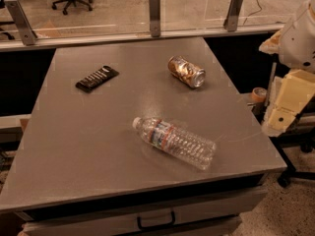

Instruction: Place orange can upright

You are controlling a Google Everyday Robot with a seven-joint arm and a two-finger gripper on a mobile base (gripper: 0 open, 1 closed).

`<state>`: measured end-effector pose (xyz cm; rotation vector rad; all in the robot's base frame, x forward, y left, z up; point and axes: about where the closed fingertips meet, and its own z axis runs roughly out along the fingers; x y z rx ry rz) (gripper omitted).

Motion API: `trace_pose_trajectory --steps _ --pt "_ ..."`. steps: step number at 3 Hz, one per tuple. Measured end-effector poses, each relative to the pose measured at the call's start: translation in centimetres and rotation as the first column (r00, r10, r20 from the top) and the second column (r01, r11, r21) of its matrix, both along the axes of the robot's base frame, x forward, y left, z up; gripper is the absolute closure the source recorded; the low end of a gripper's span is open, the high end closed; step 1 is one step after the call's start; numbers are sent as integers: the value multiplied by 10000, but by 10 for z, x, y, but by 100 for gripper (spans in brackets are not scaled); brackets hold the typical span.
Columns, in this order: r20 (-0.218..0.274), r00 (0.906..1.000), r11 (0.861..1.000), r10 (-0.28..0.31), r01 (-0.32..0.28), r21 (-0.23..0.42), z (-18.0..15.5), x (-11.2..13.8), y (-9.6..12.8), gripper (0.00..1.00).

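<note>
The orange can (186, 72) lies on its side on the grey table (74, 146), at the back right, with its silver top rim pointing to the front right. My gripper (281, 107) is the cream-coloured part of the arm off the table's right edge. It hangs well above the tabletop's height, well to the right of the can, and holds nothing that I can see.
A clear plastic water bottle (174, 142) lies on its side at the front middle. A black snack bar (97, 78) lies at the back left. A glass barrier with metal posts (154, 14) runs along the far edge. A drawer handle (156, 222) shows below the front.
</note>
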<state>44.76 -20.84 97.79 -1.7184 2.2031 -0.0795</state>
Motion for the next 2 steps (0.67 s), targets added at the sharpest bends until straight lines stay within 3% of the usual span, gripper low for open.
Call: trace_pose_trajectory --steps 1,2 --pt "35 9999 9982 134 -136 590 -9 38 31 0" --pt "81 9998 9923 -157 146 1229 -22 93 65 0"
